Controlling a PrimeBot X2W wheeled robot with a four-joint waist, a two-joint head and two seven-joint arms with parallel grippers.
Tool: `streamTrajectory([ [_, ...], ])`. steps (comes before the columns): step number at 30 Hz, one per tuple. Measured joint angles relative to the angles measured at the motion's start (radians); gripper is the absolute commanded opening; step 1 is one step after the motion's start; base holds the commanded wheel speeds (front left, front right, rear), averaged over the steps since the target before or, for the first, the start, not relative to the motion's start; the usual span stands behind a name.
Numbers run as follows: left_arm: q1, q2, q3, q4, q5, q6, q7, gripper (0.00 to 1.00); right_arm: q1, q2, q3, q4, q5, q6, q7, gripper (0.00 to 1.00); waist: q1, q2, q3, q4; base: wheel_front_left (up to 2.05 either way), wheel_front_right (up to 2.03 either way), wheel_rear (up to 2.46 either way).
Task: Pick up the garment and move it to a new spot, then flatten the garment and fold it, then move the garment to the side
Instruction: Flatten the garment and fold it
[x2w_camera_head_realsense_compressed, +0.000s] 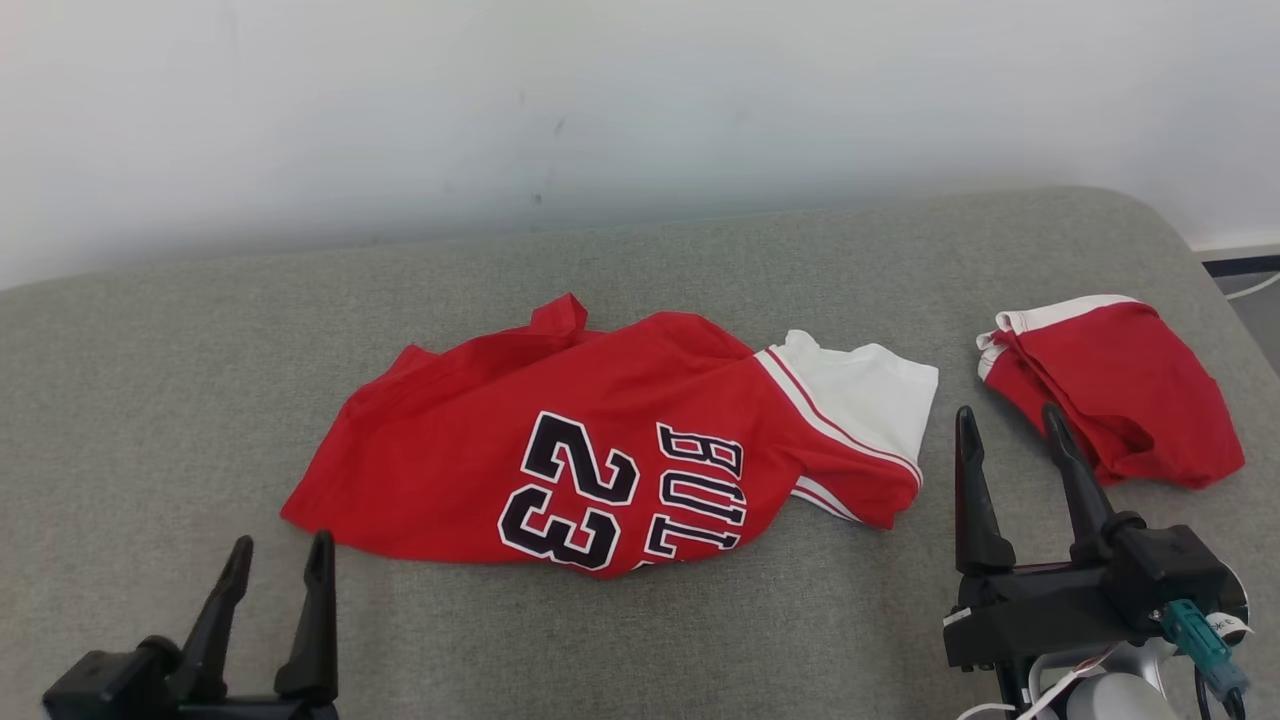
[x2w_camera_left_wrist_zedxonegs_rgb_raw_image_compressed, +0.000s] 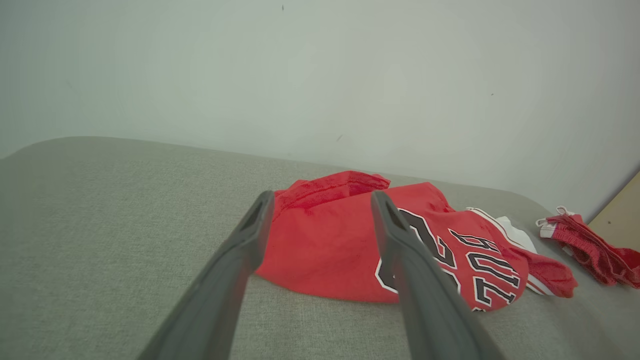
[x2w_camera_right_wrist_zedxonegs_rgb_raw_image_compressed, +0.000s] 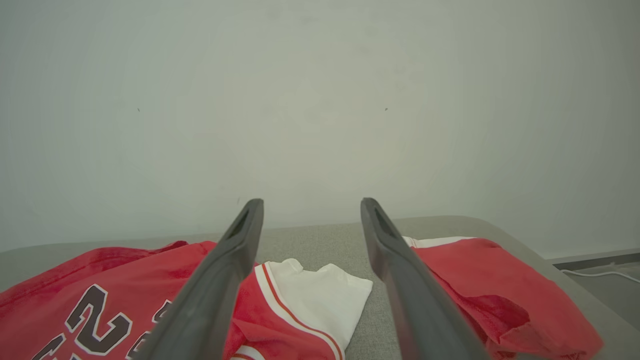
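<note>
Red jersey (x2w_camera_head_realsense_compressed: 600, 450), number 23, lies rumpled mid-way along the grey upholstery (x2w_camera_head_realsense_compressed: 150, 400), with one white sleeve showing. Left gripper (x2w_camera_head_realsense_compressed: 282, 545) and right gripper (x2w_camera_head_realsense_compressed: 1008, 415) flank it, both spread wide, empty and clear of the cloth. Smaller red garment (x2w_camera_head_realsense_compressed: 1120, 390) sits bunched to the right. Judgement: jersey not yet flat or folded; pick-up, flattening, folding and the side move all remain.

My left gripper (x2w_camera_left_wrist_zedxonegs_rgb_raw_image_compressed: 321, 200) stands open with nothing between its fingers, over the grey cushion (x2w_camera_left_wrist_zedxonegs_rgb_raw_image_compressed: 100, 225). The red jersey (x2w_camera_left_wrist_zedxonegs_rgb_raw_image_compressed: 325, 260) lies crumpled just beyond the fingertips. Its black numerals and lettering sit toward the right, with white fabric at its right end. A smaller red garment (x2w_camera_left_wrist_zedxonegs_rgb_raw_image_compressed: 590, 245) with white trim lies apart, farther right. A pale wall (x2w_camera_left_wrist_zedxonegs_rgb_raw_image_compressed: 320, 75) stands behind the cushion.
</note>
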Motion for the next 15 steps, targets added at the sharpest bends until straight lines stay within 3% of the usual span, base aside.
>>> streamTrajectory([
  [5, -0.049, 0.026, -0.042, 0.005, 0.021, -0.019, 0.053, 1.00, -0.001, 0.000, 0.009, 0.004, 0.000, 0.000, 0.000, 1.00, -0.0001, 0.0000, 0.005, -0.018, 0.00, 0.00, 0.00],
  [8, -0.138, 0.052, -0.075, 0.017, 0.044, -0.054, 0.089, 1.00, -0.007, 0.000, 0.021, 0.005, -0.002, 0.001, -0.001, 1.00, 0.0000, 0.0000, 0.009, -0.034, 0.00, 0.00, 0.00],
  [15, -0.322, 0.058, -0.157, 0.110, 0.090, -0.102, 0.220, 1.00, -0.019, 0.000, 0.032, 0.002, -0.008, 0.001, -0.005, 1.00, 0.0000, 0.0000, 0.025, -0.093, 0.00, 0.00, 0.00],
])
